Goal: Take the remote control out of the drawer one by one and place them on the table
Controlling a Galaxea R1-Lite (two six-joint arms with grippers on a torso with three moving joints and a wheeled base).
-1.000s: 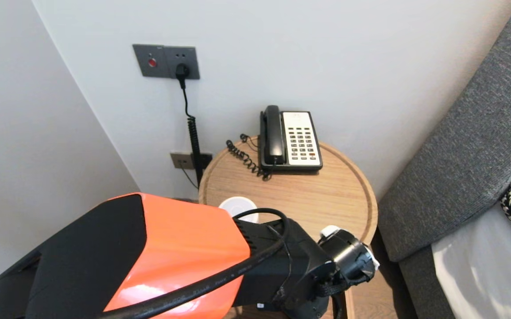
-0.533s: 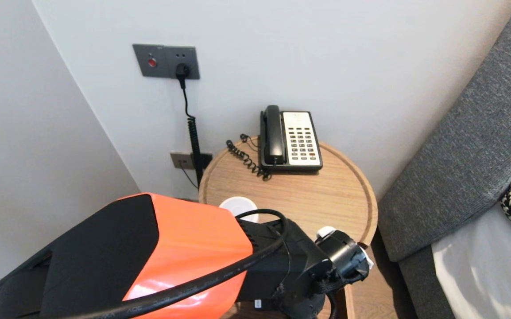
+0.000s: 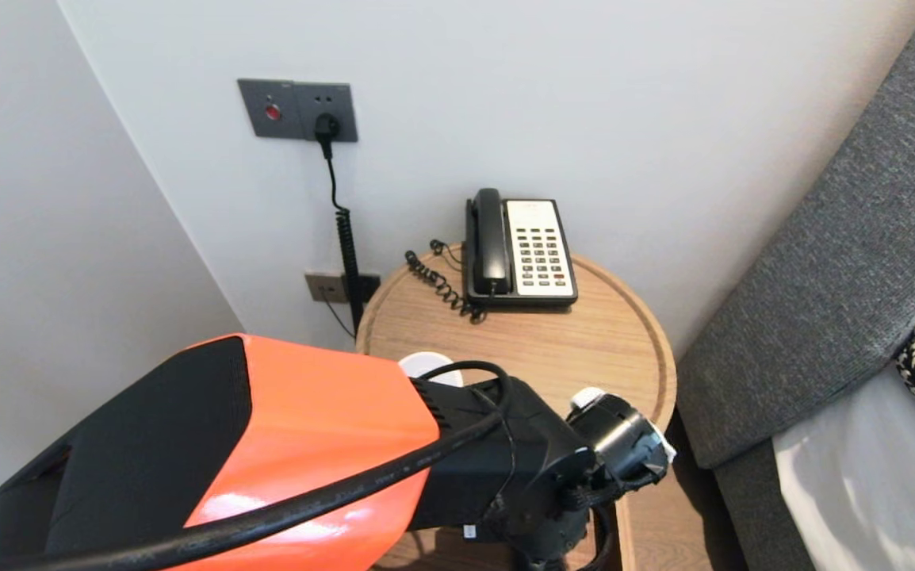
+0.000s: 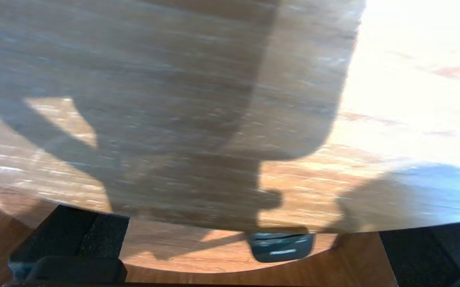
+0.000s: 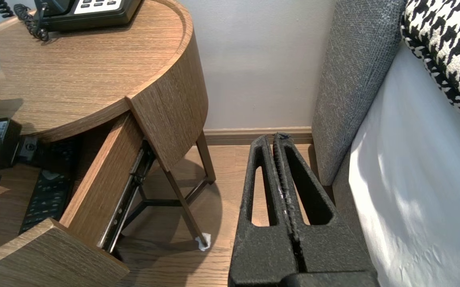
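Seen from my cameras, the grey bed flanks the round wooden table, whose drawer is pulled out. My left arm reaches over the table's near edge. The left gripper is spread wide and empty by the open drawer. The right gripper hangs parked beside the bed, fingers pressed together. The telephone sits at the table's back. The black remote lies inside the drawer.

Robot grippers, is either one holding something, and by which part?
Nothing is held. The left gripper stands open near the black remote control in the open wooden drawer; the right gripper is shut on nothing, beside the grey upholstered panel.
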